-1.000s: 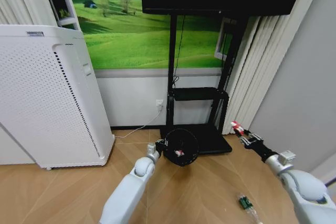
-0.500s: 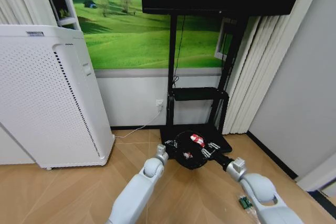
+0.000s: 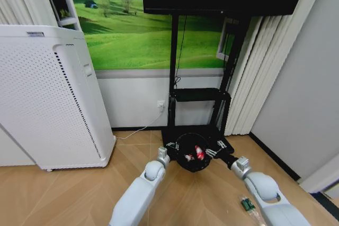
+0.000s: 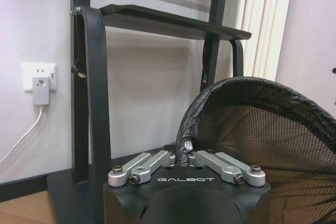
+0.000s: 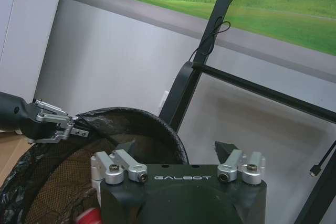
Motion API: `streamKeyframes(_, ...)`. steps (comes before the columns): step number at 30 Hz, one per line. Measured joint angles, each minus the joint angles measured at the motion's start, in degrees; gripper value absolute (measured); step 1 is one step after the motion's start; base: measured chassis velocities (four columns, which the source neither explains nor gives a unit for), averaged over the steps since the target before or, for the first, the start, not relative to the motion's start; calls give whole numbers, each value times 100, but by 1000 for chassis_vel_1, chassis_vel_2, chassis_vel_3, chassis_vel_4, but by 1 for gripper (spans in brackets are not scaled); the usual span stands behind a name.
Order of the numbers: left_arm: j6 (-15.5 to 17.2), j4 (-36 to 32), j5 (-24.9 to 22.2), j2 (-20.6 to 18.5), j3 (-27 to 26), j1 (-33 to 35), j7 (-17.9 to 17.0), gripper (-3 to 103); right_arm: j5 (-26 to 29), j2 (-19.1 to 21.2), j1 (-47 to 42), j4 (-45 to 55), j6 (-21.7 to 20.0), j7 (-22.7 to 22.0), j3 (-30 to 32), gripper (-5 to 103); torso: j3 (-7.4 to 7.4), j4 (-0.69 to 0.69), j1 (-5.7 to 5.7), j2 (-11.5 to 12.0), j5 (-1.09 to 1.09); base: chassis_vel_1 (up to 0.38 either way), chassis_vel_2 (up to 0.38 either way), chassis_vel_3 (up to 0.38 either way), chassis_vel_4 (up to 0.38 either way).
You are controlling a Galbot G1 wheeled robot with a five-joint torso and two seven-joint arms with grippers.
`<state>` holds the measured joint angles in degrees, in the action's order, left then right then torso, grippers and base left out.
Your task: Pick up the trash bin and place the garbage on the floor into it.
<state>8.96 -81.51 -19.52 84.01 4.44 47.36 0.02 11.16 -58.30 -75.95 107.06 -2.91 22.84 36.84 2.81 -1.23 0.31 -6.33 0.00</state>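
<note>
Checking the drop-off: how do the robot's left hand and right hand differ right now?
The left hand is shut on the trash bin rim, holding it up; the right hand is open over the bin's mouth, gripping nothing. A red-and-white piece lies inside. Both hands sit at the bin's rim.

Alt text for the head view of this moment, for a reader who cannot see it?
The left gripper holds the rim of the trash bin off the floor, while the open right gripper sits at its opposite rim above red-and-white garbage inside. A green-labelled bottle lies on the floor beside the right arm.
</note>
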Motion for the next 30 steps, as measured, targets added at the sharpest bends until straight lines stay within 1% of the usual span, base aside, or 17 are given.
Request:
streamKeyframes(2, -2, -30, -11, -27, -52, 15, 5, 5, 172, -54, 13, 1, -47, -226, 78, 96, 0, 0, 0, 0, 0, 0, 0, 0, 0)
streamKeyframes(3, -2, -30, -11, -27, -52, 15, 5, 5, 172, -54, 13, 1, -47, -226, 78, 96, 0, 0, 0, 0, 0, 0, 0, 0, 0)
streamKeyframes(5, -11, -104, -27, -87, -131, 90, 6, 5, 533, -90, -20, 25, -62, -645, 217, 99, 0, 1, 0, 0, 0, 0, 0, 0, 0)
streamKeyframes(6, -11, -104, -27, -87, -131, 90, 6, 5, 533, -90, -20, 25, -62, -645, 217, 99, 0, 1, 0, 0, 0, 0, 0, 0, 0)
streamKeyframes(8, -21, -204, -39, -229, -223, 198, 14, 5, 955, -87, -126, -53, -96, -964, 384, 100, 0, 1, 0, 0, -1, 0, 0, 0, 0)
streamKeyframes(9, -21, -204, -39, -229, -223, 198, 14, 5, 955, -87, -126, -53, -96, -964, 384, 100, 0, 1, 0, 0, -1, 0, 0, 0, 0)
streamKeyframes(12, -24, -330, -49, -394, -367, 339, 48, 5, 1158, -99, -272, -431, -90, -1246, 478, 100, 0, 1, 0, 0, -1, 0, 0, 0, 0)
streamKeyframes(13, -25, -403, -62, -452, -448, 420, 52, 5, 1267, -192, -349, -738, -89, -1491, 453, 100, 0, 1, 0, 0, -2, 0, 0, 0, 0)
streamKeyframes(14, -25, -403, -62, -452, -448, 420, 52, 5, 1267, -192, -349, -738, -89, -1491, 453, 100, 0, 1, 0, 0, -2, 0, 0, 0, 0)
streamKeyframes(15, -25, -472, -77, -488, -530, 490, 58, 5, 1346, -339, -411, -1039, -90, -1727, 399, 100, 0, 0, 0, 0, 0, 0, 0, 0, 0)
streamKeyframes(17, -25, -487, -79, -495, -549, 505, 61, 5, 1363, -397, -430, -1129, -91, -1789, 385, 100, 0, 0, 0, 0, 1, 0, 0, 0, 0)
streamKeyframes(18, -25, -548, -90, -529, -612, 566, 64, 5, 1416, -589, -497, -1466, -81, -1911, 340, 100, 0, -1, 0, 0, 0, 0, 0, 0, 0)
streamKeyframes(19, -25, -583, -98, -556, -633, 591, 67, 5, 1450, -668, -549, -1670, 6, -1895, 314, 100, 0, 2, 0, 0, 0, 0, 0, 0, 0)
streamKeyframes(20, -25, -583, -98, -556, -633, 591, 67, 5, 1450, -668, -549, -1670, 6, -1895, 314, 100, 0, 2, 0, 0, 0, 0, 0, 0, 0)
streamKeyframes(22, -22, -610, -111, -583, -655, 604, 67, 5, 1602, -729, -630, -1980, 204, -1704, 271, 100, 0, 0, 0, 0, 1, 0, 0, 0, 0)
streamKeyframes(27, -10, -612, -111, -569, -669, 601, 64, 5, 1713, -733, -686, -2221, 276, -1379, 268, 100, 0, 0, 0, 0, -1, 0, 0, 0, 0)
streamKeyframes(30, -2, -612, -110, -559, -667, 597, 51, 5, 1726, -730, -696, -2259, 283, -1338, 271, 100, 0, 1, 0, 0, 0, 0, 0, 0, 0)
